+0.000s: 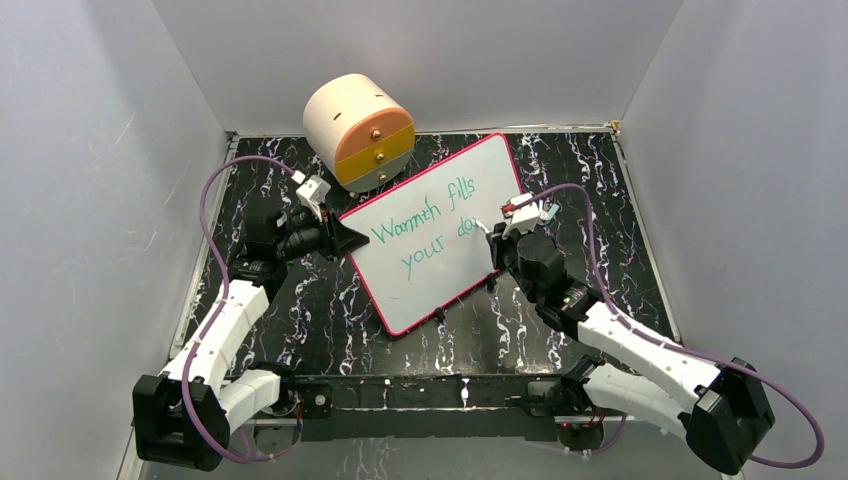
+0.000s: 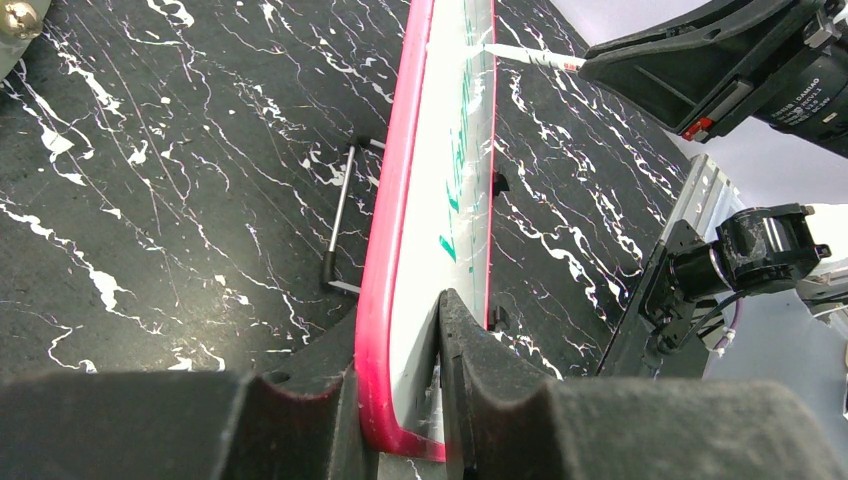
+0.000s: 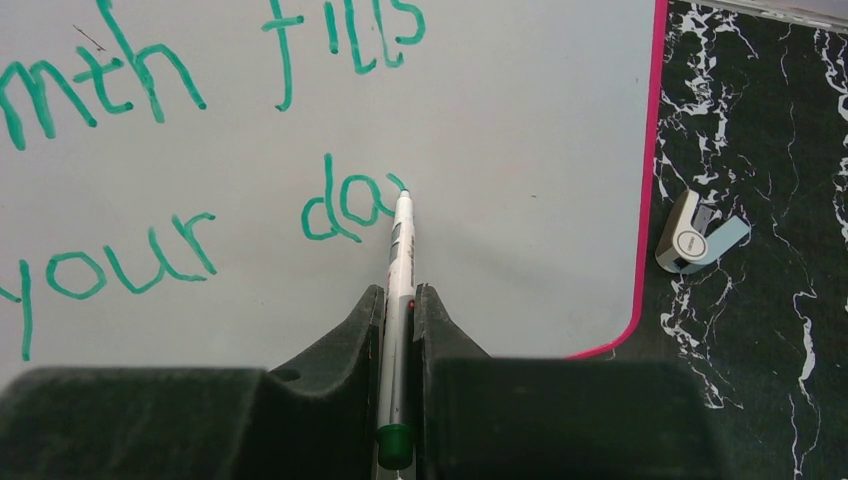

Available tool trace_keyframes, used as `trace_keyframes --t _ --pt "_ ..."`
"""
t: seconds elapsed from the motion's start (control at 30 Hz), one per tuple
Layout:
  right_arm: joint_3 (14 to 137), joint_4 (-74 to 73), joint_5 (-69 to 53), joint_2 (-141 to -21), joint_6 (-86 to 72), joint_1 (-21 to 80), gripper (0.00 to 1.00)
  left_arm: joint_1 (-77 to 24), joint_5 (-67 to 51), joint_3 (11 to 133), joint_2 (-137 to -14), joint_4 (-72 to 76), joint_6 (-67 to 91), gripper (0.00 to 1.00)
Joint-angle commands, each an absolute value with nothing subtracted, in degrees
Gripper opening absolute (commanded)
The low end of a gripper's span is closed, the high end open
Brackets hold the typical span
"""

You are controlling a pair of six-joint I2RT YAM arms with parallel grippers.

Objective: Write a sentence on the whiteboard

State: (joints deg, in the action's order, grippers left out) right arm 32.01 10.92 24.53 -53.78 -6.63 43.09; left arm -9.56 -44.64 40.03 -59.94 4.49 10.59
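Whiteboard [image 1: 440, 288] sits angled mid-tabletop [image 1: 300, 310]. The left end effector [image 1: 340, 238] clamps its left rim and the right end effector [image 1: 497, 232] grips the marker [image 3: 402, 250], tip at the sentence's [image 1: 430, 232] "da". We'd hold the rim pinned and press lightly for the "y" — left wrist and top external show the rim clamp, right wrist the tip contact.

whiteboard [image 1: 430, 295]: smooth glossy white | table [image 1: 480, 340]: matt black marbled | marker [image 3: 401, 255]: white plastic
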Motion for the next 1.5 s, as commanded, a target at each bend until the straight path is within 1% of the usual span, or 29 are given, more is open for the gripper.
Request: trace_keyframes --t 0.0,0.4,0.87,1.47 --pt "31.32 8.62 26.07 -52.60 -8.41 42.72 0.00 -10.83 -36.58 36.78 -62.84 -5.80 0.96 0.00" --pt "31.43 10.58 28.33 -51.23 -7.44 42.29 0.00 -10.86 -36.42 36.83 -62.84 -5.90 0.92 0.00" --pt "33.13 15.38 26.31 -52.71 -5.71 41.33 0.00 -10.85 -36.73 36.88 -63.06 -5.80 0.92 0.00" --pt "34.04 17.23 25.31 -53.57 -5.09 40.86 0.00 -10.87 -36.83 36.77 -63.03 -5.78 0.94 0.00"
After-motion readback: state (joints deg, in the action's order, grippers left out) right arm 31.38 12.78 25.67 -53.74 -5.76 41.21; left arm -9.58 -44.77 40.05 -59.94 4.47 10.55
